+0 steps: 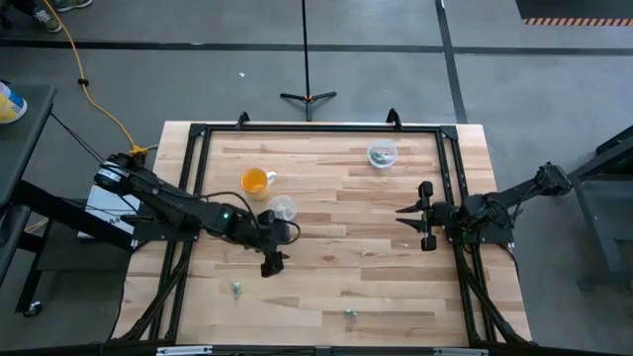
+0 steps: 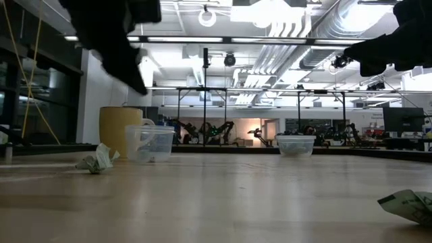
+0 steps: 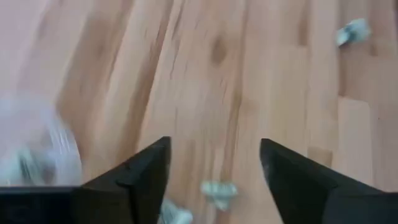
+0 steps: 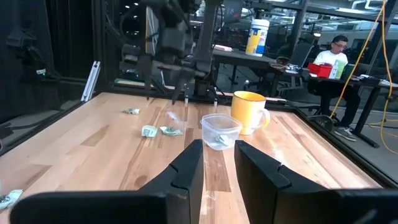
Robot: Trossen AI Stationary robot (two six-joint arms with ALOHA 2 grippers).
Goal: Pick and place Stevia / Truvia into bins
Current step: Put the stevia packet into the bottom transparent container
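Several green-and-white packets lie flat on the wooden table: one near the left front, one near the front edge, and two below my left gripper. My left gripper hovers open above those two, just nearer than the near clear cup, which holds a packet. The second clear cup stands near the far edge with something pale inside. My right gripper waits open at the table's right side, pointing left, off the table.
An orange cup with a handle stands just left of and beyond the near clear cup. A black frame runs along the table's far and side edges. No other packets lie on the open wood. A person sits at a desk beyond the table.
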